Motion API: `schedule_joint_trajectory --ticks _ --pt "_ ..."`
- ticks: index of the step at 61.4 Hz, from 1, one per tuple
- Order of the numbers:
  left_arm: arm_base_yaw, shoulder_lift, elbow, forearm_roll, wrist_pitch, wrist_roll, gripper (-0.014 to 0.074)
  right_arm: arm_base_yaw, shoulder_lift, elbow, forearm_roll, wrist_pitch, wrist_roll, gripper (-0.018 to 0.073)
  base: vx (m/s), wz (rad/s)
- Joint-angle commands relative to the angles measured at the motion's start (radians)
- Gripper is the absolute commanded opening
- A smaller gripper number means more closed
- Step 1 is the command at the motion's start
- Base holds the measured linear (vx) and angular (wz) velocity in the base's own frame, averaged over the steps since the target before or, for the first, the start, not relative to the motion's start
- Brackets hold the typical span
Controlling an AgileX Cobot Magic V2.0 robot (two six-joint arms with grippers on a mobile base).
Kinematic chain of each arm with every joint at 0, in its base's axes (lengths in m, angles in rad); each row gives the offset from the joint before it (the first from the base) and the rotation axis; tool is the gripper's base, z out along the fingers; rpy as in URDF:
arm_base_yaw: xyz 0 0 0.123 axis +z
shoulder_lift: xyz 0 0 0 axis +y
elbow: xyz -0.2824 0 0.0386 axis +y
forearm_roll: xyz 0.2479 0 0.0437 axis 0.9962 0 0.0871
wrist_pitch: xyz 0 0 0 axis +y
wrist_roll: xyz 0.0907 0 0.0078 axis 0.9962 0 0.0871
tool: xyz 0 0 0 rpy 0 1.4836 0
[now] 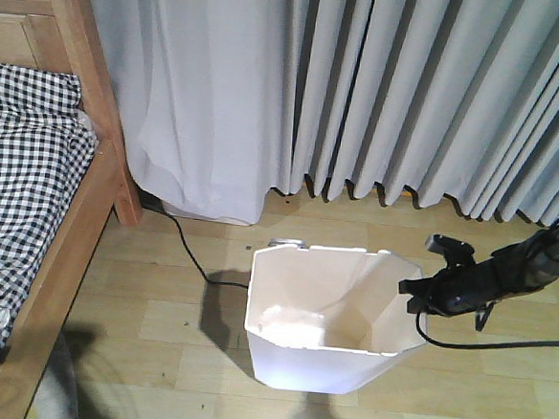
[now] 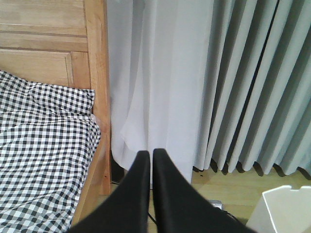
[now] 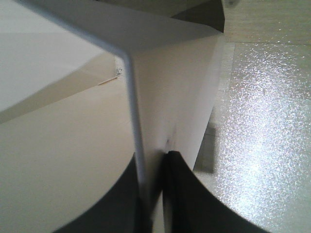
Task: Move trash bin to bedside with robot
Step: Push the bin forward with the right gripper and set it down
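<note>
Astride the trash bin rim, the right pincer is clamped.

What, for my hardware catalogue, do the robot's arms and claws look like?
The left claw and right claw each have two plain black fingers tapering to narrow tips. The right arm is thin and black, carrying black cables, one trailing across the floor. No markings show.

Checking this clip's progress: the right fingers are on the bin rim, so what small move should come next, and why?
Probably drag the bin sideways toward the bed. The right gripper has the rim pinched between its fingers, and bare floor separates the bin from the bed frame.
</note>
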State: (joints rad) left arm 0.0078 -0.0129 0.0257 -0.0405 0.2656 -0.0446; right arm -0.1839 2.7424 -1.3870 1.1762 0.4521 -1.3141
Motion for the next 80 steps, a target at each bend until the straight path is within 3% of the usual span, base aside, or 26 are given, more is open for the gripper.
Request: schedule_joint_trajectory --ticks 1,34,46,61,80 --pt "0.0 -0.014 0.019 -0.004 -0.067 -0.006 -0.0006 -0.005 -0.045 -0.062 0.048 0.172 0.012 0.0004 0.0 0.0" --pt "0.0 -0.014 0.019 -0.004 -0.067 -0.006 -0.0006 -0.001 0.16 -0.299 0.02 0.173 0.032 0.0017 0.0 0.0" --pt "0.0 -0.014 0.019 -0.004 -0.067 -0.006 -0.0006 -0.001 0.219 -0.382 -0.033 0.205 0.075 0.0022 0.0 0.0" --pt "0.0 -0.014 0.019 -0.004 -0.067 -0.006 -0.0006 -0.001 0.275 -0.479 -0.158 0.215 0.209 0.0034 0.0 0.0" --pt "0.0 -0.014 0.019 -0.004 -0.067 -0.006 -0.0006 -0.001 0.304 -0.514 -0.152 0.21 0.227 0.0048 0.0 0.0"
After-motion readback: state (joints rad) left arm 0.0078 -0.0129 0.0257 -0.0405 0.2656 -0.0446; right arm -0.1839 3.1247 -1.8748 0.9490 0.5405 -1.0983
